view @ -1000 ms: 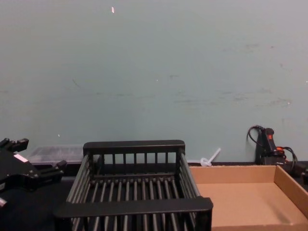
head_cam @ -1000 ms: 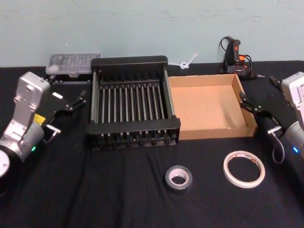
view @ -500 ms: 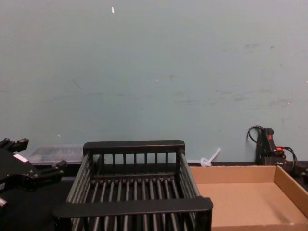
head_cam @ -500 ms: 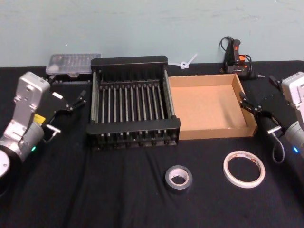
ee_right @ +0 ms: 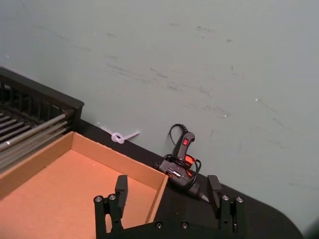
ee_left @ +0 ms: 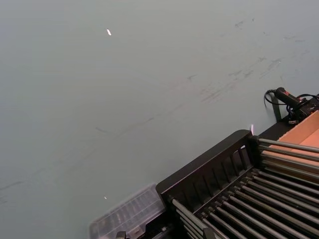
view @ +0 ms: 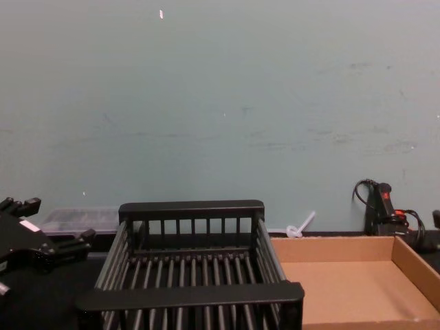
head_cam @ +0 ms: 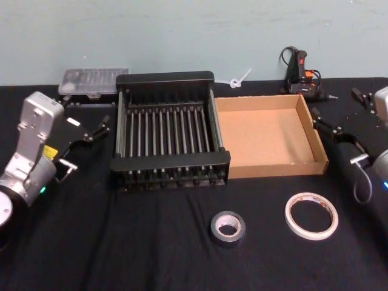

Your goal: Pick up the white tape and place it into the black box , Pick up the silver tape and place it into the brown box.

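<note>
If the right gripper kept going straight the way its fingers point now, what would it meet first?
Probably the black glue gun by the wall: the right gripper, open, points past the far right corner of the brown box toward it. Depth is unclear, so it might clip that corner.

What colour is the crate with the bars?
Black, slats and rim alike; the black box shows best in the head view.

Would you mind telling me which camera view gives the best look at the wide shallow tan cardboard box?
The head view: it looks down on the whole tan cardboard box, all four walls and the bare floor. The chest view sees it side-on, cut off at the frame edge. The right wrist view shows one corner; the left wrist view a sliver.
</note>
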`<state>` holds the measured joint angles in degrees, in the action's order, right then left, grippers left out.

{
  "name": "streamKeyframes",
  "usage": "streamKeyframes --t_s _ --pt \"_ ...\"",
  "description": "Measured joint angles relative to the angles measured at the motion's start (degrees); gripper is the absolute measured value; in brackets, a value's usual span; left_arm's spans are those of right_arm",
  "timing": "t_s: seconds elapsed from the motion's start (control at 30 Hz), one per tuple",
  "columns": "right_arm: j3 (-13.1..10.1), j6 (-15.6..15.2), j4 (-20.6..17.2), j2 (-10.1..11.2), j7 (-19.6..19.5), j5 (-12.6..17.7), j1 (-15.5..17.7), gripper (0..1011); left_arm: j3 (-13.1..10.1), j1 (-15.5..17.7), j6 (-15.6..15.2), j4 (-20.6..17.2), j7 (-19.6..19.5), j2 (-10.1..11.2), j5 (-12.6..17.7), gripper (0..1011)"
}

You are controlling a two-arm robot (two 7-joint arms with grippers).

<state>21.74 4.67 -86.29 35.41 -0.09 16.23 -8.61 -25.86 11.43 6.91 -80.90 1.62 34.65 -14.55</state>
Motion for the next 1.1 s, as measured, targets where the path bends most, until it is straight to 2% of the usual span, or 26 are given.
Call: streamKeyframes --t_s 0.07,0.2,0.23,0.3,0.4,0.57,0.73,1.1 --pt "-0.8 -1.1 -1.2 0.2 0.6 1.2 0.6 1002 0.0 0.0 0.0 0.0 0.0 0.0 0.0 1001" --pt "-3.3 -5.3 -5.4 1.2 2.4 4.9 2.8 1002 0.0 0.0 0.0 0.0 0.0 0.0 0.0 1001" --pt "-3.3 -5.3 -5.4 1.2 2.4 4.9 2.8 1003 0.0 0.0 0.0 0.0 0.0 0.0 0.0 1001" --pt "-4.8 -8.1 -8.0 2.1 3.6 7.1 4.2 1002 0.0 0.0 0.0 0.0 0.0 0.0 0.0 1001" --pt "-6.4 -10.7 -10.4 3.1 4.8 8.9 5.7 1002 0.0 0.0 0.0 0.0 0.0 0.0 0.0 1001" --pt "-8.0 -13.4 -13.0 4.5 6.1 10.4 7.7 1002 0.0 0.0 0.0 0.0 0.0 0.0 0.0 1001" --pt "-9.9 -16.3 -16.2 6.5 8.1 11.7 11.1 1002 0.0 0.0 0.0 0.0 0.0 0.0 0.0 1001" --pt "-11.7 -19.7 -19.5 8.7 11.4 12.3 16.5 1002 0.0 0.0 0.0 0.0 0.0 0.0 0.0 1001"
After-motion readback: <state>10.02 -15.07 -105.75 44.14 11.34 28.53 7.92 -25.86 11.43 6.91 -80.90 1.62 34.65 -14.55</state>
